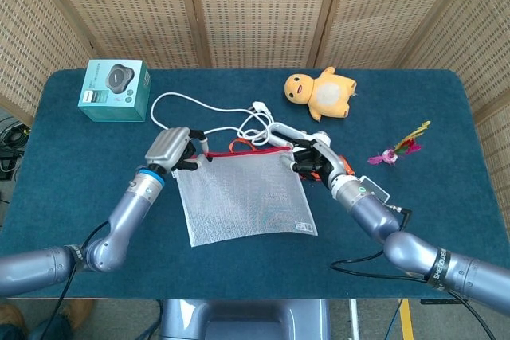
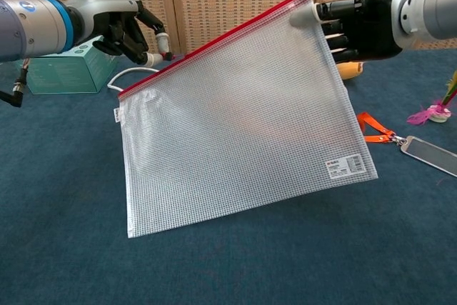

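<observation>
A clear mesh pouch (image 1: 243, 201) (image 2: 235, 126) with a red zipper edge (image 2: 214, 41) is held up at a slant, its lower edge above the blue table (image 1: 72, 189). My right hand (image 1: 315, 157) (image 2: 364, 23) grips the pouch's top right corner. My left hand (image 1: 171, 149) (image 2: 125, 26) pinches the zipper near the top left end, fingers curled around what looks like the slider. The pouch looks empty.
A teal box (image 1: 115, 89) (image 2: 64, 69) stands at the back left, with a white cable (image 1: 199, 109) looped beside it. A yellow plush toy (image 1: 323, 91) lies at the back. An orange lanyard (image 2: 375, 128) with a card (image 1: 370, 191) and a feathered flower (image 1: 398, 149) lie on the right.
</observation>
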`<action>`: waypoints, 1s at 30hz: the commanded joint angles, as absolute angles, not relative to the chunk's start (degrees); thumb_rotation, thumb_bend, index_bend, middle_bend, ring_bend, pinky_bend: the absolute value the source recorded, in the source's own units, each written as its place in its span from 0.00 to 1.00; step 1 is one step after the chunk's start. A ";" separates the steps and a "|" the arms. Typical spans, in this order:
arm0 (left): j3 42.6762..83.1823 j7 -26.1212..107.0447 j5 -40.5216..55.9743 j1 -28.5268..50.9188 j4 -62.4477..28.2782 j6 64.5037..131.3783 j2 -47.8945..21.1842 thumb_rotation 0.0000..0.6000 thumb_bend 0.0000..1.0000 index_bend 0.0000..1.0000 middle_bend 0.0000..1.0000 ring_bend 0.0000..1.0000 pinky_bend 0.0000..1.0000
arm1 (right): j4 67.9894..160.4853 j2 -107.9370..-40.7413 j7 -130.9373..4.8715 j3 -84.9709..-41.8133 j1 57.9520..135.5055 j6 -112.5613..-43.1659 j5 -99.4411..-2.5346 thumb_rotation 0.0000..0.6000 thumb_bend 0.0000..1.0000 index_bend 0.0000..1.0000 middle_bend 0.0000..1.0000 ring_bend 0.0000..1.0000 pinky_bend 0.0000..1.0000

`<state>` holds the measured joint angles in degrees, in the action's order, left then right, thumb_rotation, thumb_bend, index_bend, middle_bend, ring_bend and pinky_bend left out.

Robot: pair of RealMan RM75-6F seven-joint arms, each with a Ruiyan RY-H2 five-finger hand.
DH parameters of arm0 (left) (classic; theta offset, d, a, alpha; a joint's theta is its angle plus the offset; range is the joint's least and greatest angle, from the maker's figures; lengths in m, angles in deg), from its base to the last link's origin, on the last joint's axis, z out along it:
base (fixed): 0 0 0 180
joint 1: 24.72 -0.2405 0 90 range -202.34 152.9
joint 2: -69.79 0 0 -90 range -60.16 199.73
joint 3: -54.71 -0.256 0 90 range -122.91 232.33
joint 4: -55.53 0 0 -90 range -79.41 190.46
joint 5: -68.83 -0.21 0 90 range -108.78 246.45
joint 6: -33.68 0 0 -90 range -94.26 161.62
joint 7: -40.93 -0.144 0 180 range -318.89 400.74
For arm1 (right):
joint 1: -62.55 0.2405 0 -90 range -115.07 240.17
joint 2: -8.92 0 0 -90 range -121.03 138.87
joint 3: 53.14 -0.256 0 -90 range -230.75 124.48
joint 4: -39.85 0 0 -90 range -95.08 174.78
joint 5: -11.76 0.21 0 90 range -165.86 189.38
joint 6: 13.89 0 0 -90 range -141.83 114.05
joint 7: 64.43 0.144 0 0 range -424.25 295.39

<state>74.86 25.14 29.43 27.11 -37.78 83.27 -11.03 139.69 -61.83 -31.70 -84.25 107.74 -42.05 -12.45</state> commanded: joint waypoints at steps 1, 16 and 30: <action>74.02 25.11 31.06 27.16 -38.50 81.75 -8.84 1.00 0.72 0.85 1.00 1.00 1.00 | 139.39 -61.43 -31.12 -84.35 107.36 -41.70 -12.79 1.00 0.74 0.70 0.93 0.94 1.00; 69.98 23.38 35.54 28.31 -40.07 79.07 -2.07 1.00 0.73 0.85 1.00 1.00 1.00 | 137.78 -60.23 -28.73 -84.02 106.46 -41.04 -12.94 1.00 0.75 0.70 0.93 0.94 1.00; 67.60 22.62 40.36 29.09 -41.68 80.00 2.30 1.00 0.73 0.85 1.00 1.00 1.00 | 135.89 -59.29 -29.82 -81.83 107.22 -43.24 -11.29 1.00 0.75 0.70 0.93 0.94 1.00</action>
<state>67.68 22.52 40.27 29.11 -41.64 80.02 2.20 135.94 -59.36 -29.76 -81.90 107.22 -43.31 -11.29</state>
